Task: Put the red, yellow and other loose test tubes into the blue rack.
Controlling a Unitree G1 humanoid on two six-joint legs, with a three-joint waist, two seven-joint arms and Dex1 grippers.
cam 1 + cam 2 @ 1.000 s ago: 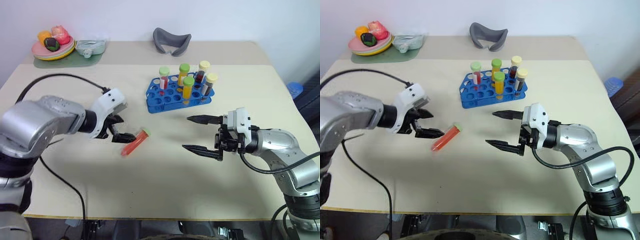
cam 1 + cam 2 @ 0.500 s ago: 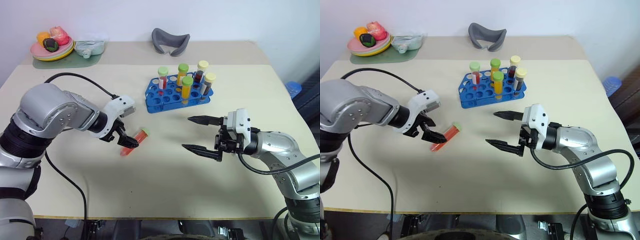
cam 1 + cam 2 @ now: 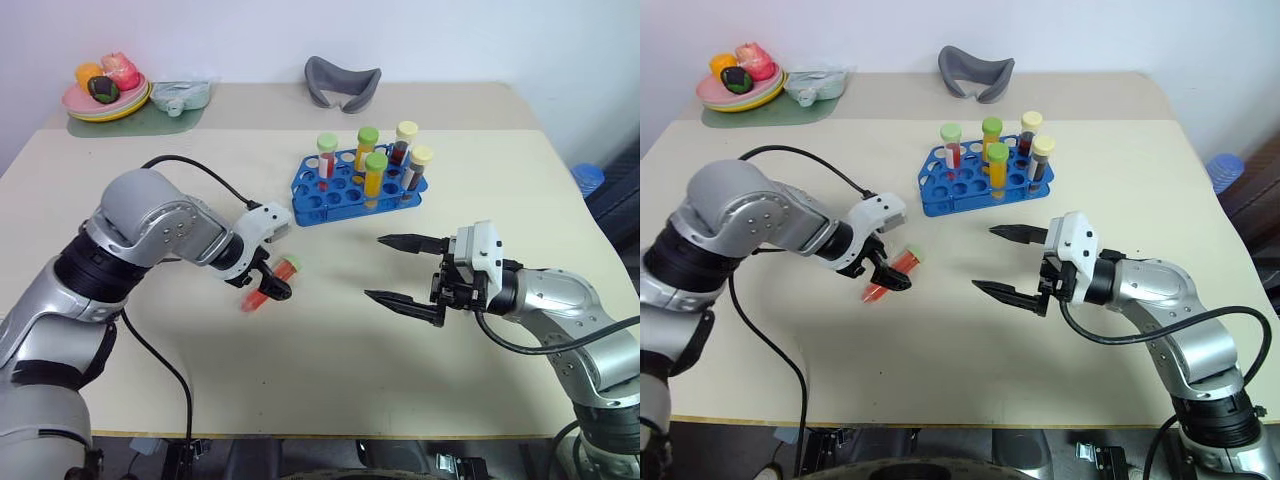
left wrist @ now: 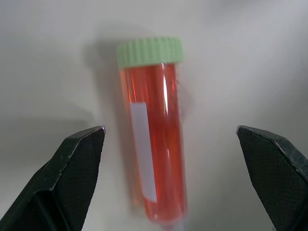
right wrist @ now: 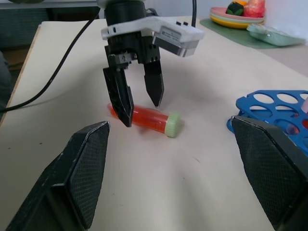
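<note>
Red liquid, pale green cap: your tube (image 3: 268, 287) lies flat on the table (image 3: 300, 380), near the blue rack (image 3: 352, 190) but apart from it, cap end toward the rack. Your left gripper (image 3: 883, 271) hangs over the tube's body with its fingers (image 5: 122, 98) spread wide, one to each side, neither touching yet as far as you can tell. Lower straight down so both fingers straddle the middle of the tube, clear of the cap, then close squarely across it; a round tube can roll out if one finger lands first. Once it is pinched, you must tip it upright, cap up, before carrying it to a free hole. Your right gripper (image 3: 408, 270) waits well apart, its fingers spread and holding nothing; keep it clear of the rack.
</note>
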